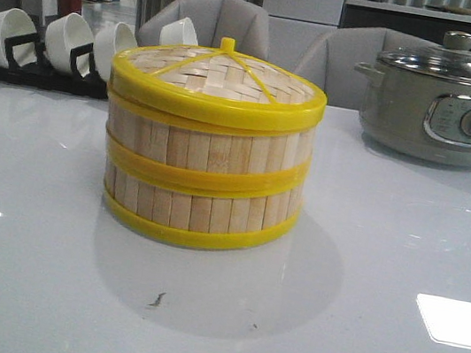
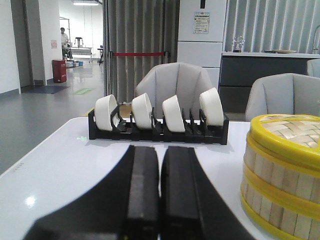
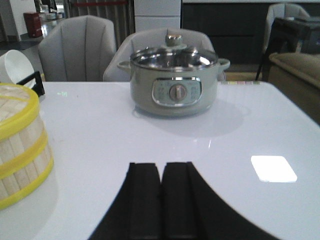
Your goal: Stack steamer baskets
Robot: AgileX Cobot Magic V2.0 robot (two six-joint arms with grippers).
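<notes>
The steamer baskets [image 1: 204, 176] stand as a stack of two in the middle of the white table [image 1: 384, 254], the upper one seated squarely on the lower so their yellow rims meet in a band around the middle. A woven lid [image 1: 222, 71] with a yellow rim and a small yellow knob sits on top of the upper basket.

In the front view neither arm shows. In the left wrist view, the left gripper [image 2: 160, 200] has its two black fingers pressed together with only a thin seam between them, holding nothing; the stack is near it, off to one side at the edge of that view, and not touching it. Beyond this gripper, a black rack [image 2: 157, 131] holds four white bowls [image 2: 141, 110] on edge.

In the right wrist view, the right gripper [image 3: 160, 200] is likewise closed and empty, well above bare table. The stack appears at the left edge of that view, apart from the fingers. Straight ahead of this gripper, further back on the table, stands a grey-green electric pot [image 3: 174, 82] with a glass lid and a dial on its front. Grey chairs [image 1: 215, 21] stand behind the table
</notes>
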